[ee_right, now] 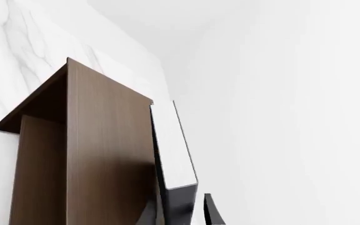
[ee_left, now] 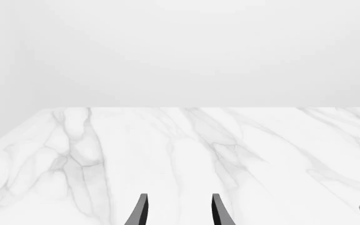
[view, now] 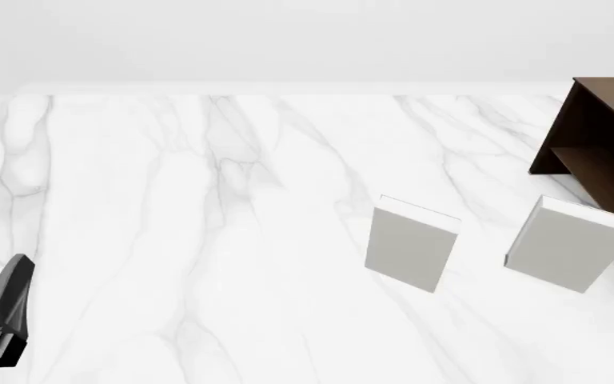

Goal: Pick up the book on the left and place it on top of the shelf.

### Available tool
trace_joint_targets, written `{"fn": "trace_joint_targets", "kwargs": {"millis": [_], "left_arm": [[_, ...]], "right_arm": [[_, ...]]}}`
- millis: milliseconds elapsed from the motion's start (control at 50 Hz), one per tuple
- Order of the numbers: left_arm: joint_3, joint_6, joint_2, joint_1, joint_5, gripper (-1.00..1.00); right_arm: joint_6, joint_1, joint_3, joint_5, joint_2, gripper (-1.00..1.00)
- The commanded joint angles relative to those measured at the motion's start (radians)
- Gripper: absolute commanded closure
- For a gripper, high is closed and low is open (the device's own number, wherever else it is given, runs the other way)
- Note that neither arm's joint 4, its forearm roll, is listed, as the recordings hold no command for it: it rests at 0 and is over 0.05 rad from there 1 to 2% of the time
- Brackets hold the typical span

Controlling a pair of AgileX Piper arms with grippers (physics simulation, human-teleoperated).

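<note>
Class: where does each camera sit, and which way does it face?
Left wrist: behind the left gripper, facing across the table; its spread fingertips show.
Front: high, looking forward and down over the table; left gripper at lower left.
Right wrist: beside the shelf, the book between its fingers.
Front and right wrist share the shelf.

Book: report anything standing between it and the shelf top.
Nothing visible does. In the right wrist view the book, between the right gripper's fingers, lies along the shelf's top with nothing between them. The grey books stand down on the table, off that path.
</note>
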Motion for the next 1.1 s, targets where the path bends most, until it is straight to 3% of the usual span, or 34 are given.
{"fn": "trace_joint_targets", "kwargs": {"millis": [20, 360, 760, 1100], "left_arm": [[0.0, 0.0, 0.0, 0.0, 0.0, -1.0], [0.0, 0.0, 0.0, 0.0, 0.0, -1.0], [0.0, 0.0, 0.0, 0.0, 0.0, -1.0], [0.0, 0.0, 0.0, 0.0, 0.0, -1.0]], "right_arm": [[0.014, 0.002, -0.006, 0.004, 0.011, -1.0], [0.027, 0.017, 0.026, 0.032, -0.056, -1.0], [0.077, 0.043, 0.182, 0.086, -0.293, -1.0], [0.093, 0.062, 0.192, 0.095, -0.337, -1.0]]}}
